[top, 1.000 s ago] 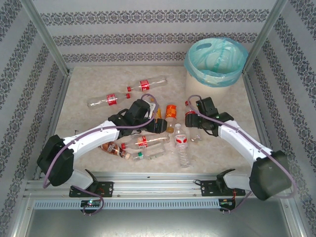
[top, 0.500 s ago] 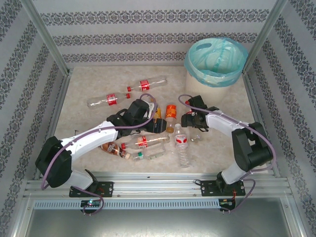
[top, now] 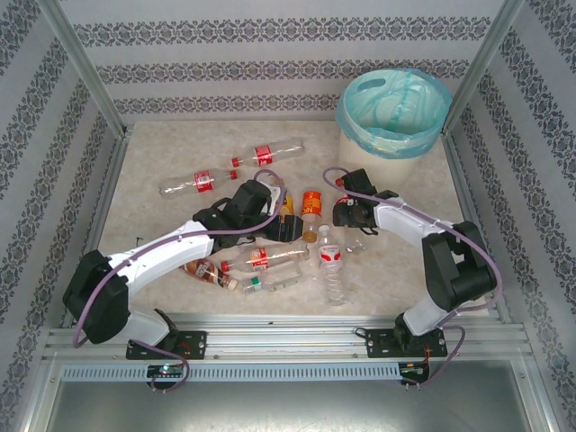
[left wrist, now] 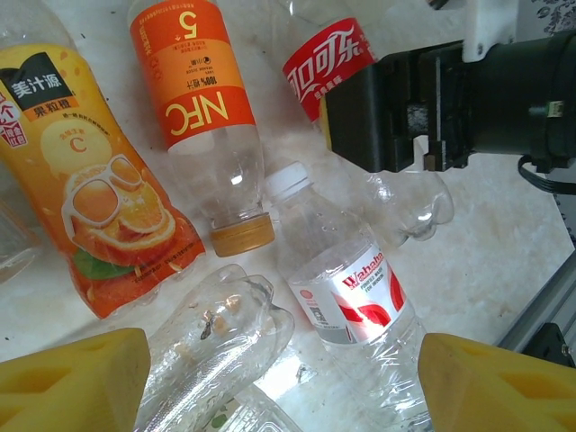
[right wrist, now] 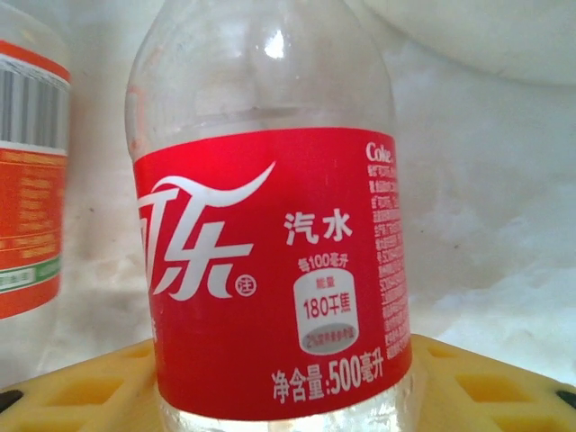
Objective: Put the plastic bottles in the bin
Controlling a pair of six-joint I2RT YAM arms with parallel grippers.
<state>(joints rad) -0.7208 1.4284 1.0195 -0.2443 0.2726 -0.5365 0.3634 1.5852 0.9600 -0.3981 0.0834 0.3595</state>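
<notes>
Several plastic bottles lie mid-table. My right gripper [right wrist: 279, 391] is shut on a clear cola bottle [right wrist: 270, 270] with a red label, its yellow pads [right wrist: 81, 387] against both sides. In the top view that gripper [top: 349, 216] is right of an orange-labelled NFC bottle [top: 311, 203]. My left gripper [left wrist: 283, 387] hangs open above a white-capped Wahaha bottle [left wrist: 351, 288] and a clear bottle's base [left wrist: 211, 342], touching neither. An orange juice bottle [left wrist: 99, 207] lies to the left. The bin [top: 391, 112], cream with a teal bag, stands at the back right.
Two more red-labelled bottles [top: 202, 180] [top: 270, 154] lie at the back left. A heap of bottles [top: 256, 265] sits near the front edge beneath the left arm. Patterned walls and metal posts [top: 85, 67] enclose the table on three sides.
The right arm's elbow folded back toward its base. Its gripper slid slightly back and left, and its jaws narrowed onto the cola bottle. The left arm barely moved.
</notes>
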